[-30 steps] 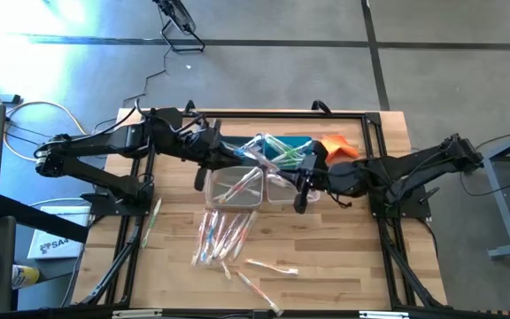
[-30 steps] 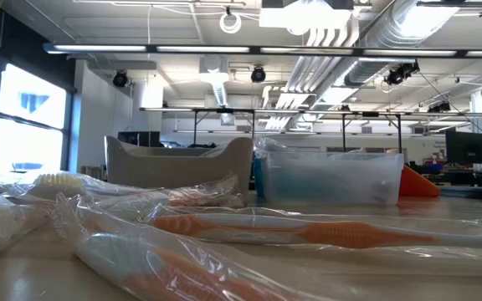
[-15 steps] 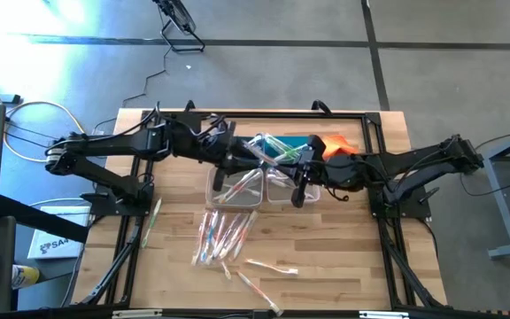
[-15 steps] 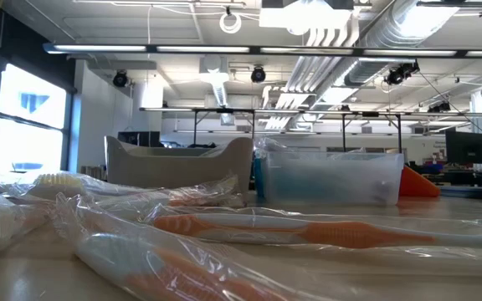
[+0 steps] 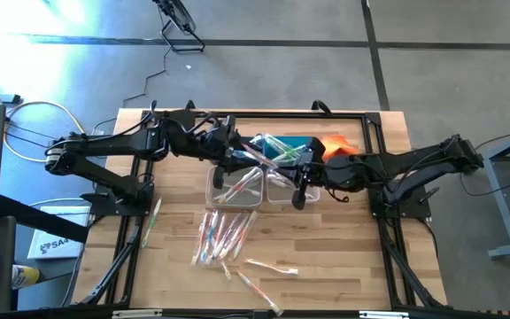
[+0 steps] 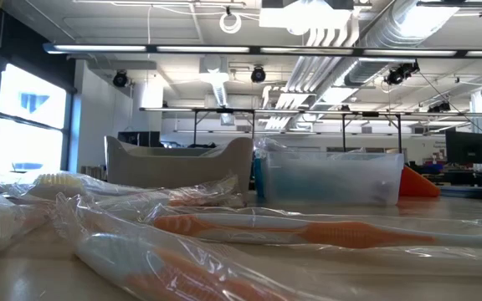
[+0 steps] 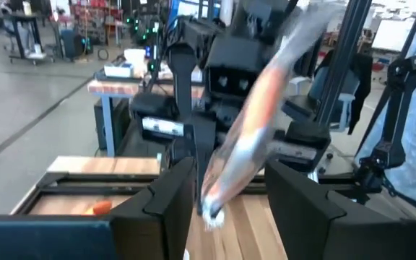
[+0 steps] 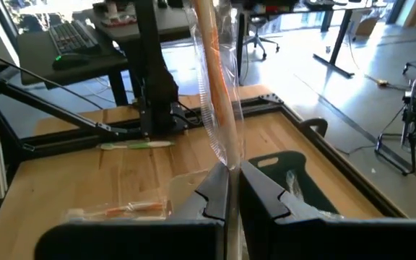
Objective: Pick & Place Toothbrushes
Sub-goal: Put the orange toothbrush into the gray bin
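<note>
Wrapped toothbrushes lie in a loose pile (image 5: 224, 235) on the wooden table near its front, and fill the foreground (image 6: 291, 227) of the low view. My left gripper (image 5: 251, 161) hovers open over the clear bins (image 5: 235, 183). A blurred orange-handled toothbrush (image 7: 255, 123) stands between its fingers (image 7: 230, 172). My right gripper (image 5: 298, 175) is over the neighbouring bin (image 5: 282, 186), shut (image 8: 231, 177) on the same orange-handled wrapped toothbrush (image 8: 214, 79). Neither gripper shows in the low view. My left gripper has its fingers on either side of the blurred toothbrush. Its lower end (image 7: 209, 209) is close to one finger, but I cannot tell whether they touch. My right gripper pinches one end (image 8: 226, 157) of the wrapped toothbrush between its two fingers. The toothbrush sticks out past the fingertips, lifted clear of bins and table.
A blue bin (image 5: 292, 146) and an orange cloth (image 5: 339, 146) sit at the table's far side. One green toothbrush (image 5: 149, 221) lies near the left edge, and a few more (image 5: 268, 266) lie near the front. A black frame (image 5: 374, 159) borders the table.
My left gripper has moved toward the table's right edge, staying above the clear bins.
</note>
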